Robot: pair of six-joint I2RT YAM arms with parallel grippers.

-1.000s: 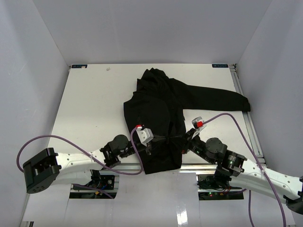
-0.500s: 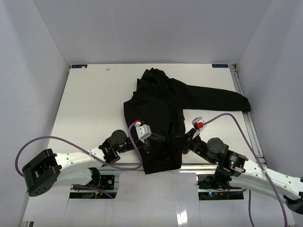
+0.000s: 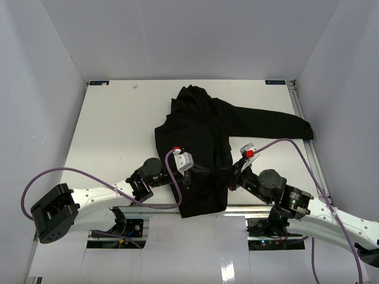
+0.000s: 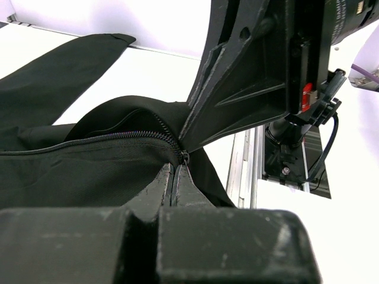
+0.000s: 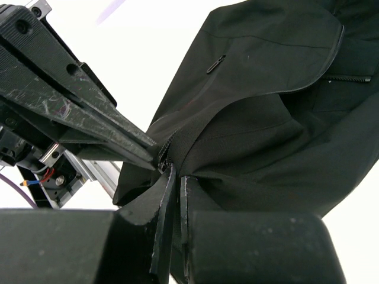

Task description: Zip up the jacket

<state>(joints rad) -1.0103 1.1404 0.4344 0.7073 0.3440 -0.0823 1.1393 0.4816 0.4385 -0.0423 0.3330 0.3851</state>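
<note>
Shift: left gripper (image 4: 176, 176) has edged right toward right gripper (image 5: 175, 180) | grip: both closed, pinching large black matte fabric jacket (image 3: 198, 133) at zipper (image 4: 118, 137) base | place: white surface (image 3: 112, 130), hem near | meaning: halves probably being aligned.

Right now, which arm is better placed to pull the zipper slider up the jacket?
Probably the left. The left tool is shut right at the zipper slider, so it seems ready to pull. The right tool is shut on the jacket hem beside it, better for holding.
</note>
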